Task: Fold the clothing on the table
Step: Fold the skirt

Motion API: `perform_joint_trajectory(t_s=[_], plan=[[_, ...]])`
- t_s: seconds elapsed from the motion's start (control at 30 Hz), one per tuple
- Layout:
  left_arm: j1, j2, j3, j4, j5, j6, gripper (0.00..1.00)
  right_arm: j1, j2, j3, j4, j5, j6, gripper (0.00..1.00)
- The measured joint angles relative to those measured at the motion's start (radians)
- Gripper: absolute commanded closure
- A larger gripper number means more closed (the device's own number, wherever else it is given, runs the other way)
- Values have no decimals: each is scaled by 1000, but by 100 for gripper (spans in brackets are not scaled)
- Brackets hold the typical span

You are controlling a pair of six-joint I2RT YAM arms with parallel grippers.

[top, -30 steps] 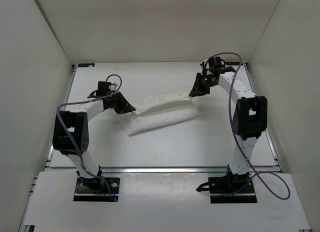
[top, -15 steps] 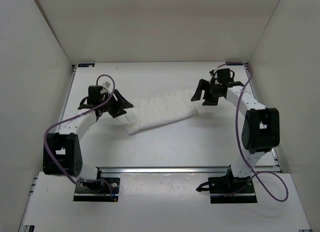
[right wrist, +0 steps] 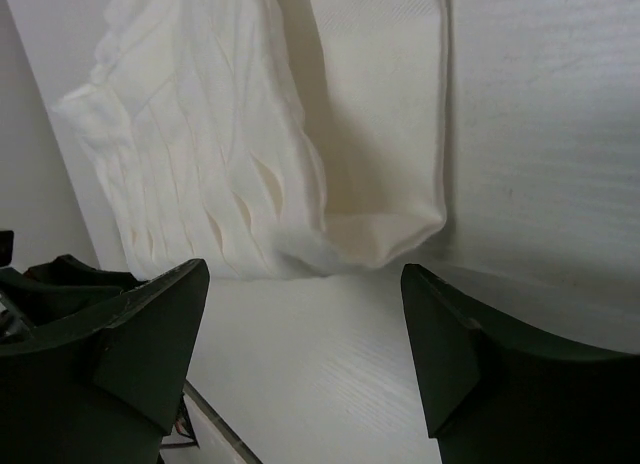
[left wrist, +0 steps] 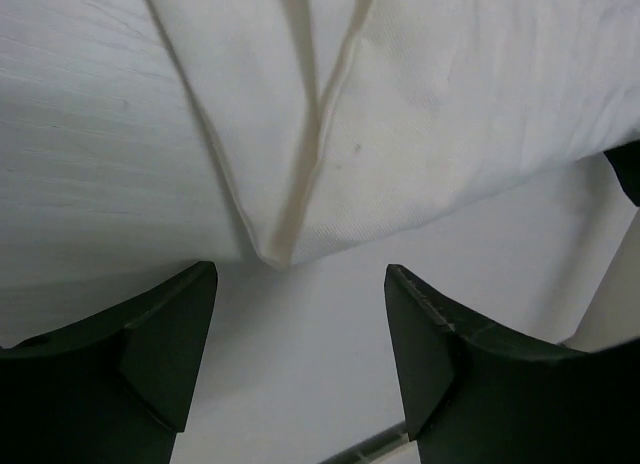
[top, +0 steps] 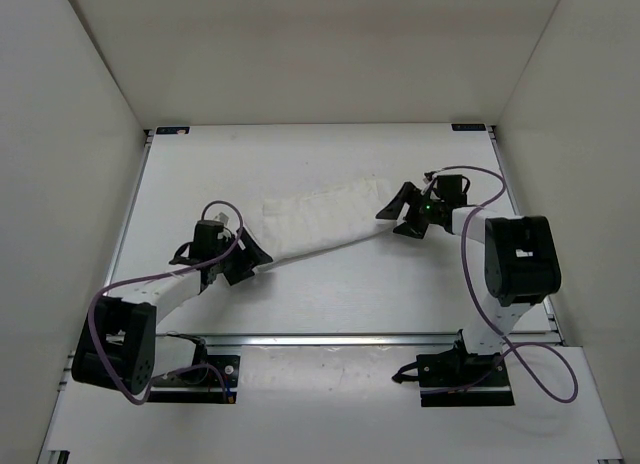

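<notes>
White tabletop point(top: 330, 299) carries the clothing point(top: 320, 219), a long folded strip at centre. The left end effector point(top: 248, 262) and right end effector point(top: 398, 216) stand wide and empty at its ends — best to regrip the corners squarely and lift together.

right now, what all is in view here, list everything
clothing: one, white, folded into a long strip lying slantwise across the middle of the table
table: one, white, under everything
rails: thin, metal, along the table's edges
enclosure walls: three, white, behind and on both sides
cables: two, purple, one looped along each arm
base plates: two, black, near edge
left arm: one, white and black, reaching to the strip's near left end
right arm: one, white and black, reaching to the strip's far right end
left gripper: one, black, open, just short of a clothing corner
right gripper: one, black, open, just short of the clothing's edge
</notes>
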Motion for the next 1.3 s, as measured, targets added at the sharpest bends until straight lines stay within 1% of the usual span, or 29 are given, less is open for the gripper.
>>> perform_joint_trajectory(t_s=[0.1,0.27,0.3,0.33,0.37,0.4,0.43,0.47,0.5,0.53,0.57,0.6,0.63,0.77,0.9,1.03,1.1,1.17,1.23,1.3], plan=[[2,-3,-25,48,-47,-34,22,-14,37,-9,81,-5,60,25],[-28,19,-26,111,-99,-77,22,-12,51,-11,107,21,109,25],[-32,24,-28,126,-105,-87,22,-12,54,-8,109,27,116,26],[-35,27,-32,141,-110,-97,25,-12,56,-8,117,32,124,29],[-37,29,-35,155,-113,-108,27,-12,61,-7,124,37,130,34],[-39,34,-39,167,-117,-117,32,-12,68,-6,132,43,139,43],[-41,42,-39,175,-117,-125,38,-12,75,-5,140,48,146,49],[-43,53,-39,185,-118,-130,48,-12,85,-5,147,51,153,72],[-43,64,-39,192,-118,-135,54,-12,96,-5,154,53,154,91],[-44,75,-39,197,-119,-139,71,-12,105,-5,153,59,152,97],[-45,83,-39,200,-121,-143,89,-13,115,-5,146,62,162,100],[-46,91,-39,204,-122,-144,98,-13,122,-5,139,68,165,100],[-49,98,-38,208,-122,-145,100,-14,124,-5,131,70,167,100],[-63,136,-24,231,-112,-135,100,-20,75,-5,60,126,135,100],[-95,205,2,303,-65,-137,100,-41,-30,38,-121,211,32,100],[-153,293,30,385,-29,-144,100,-29,-62,261,-353,286,-137,100],[-174,332,36,435,-6,-152,100,11,-60,410,-456,336,-223,100],[-179,362,39,478,14,-161,100,89,-59,543,-519,382,-298,100],[-178,383,43,510,27,-164,100,179,-57,626,-542,401,-351,100],[-172,397,46,529,38,-164,100,279,-49,674,-546,407,-388,100]])
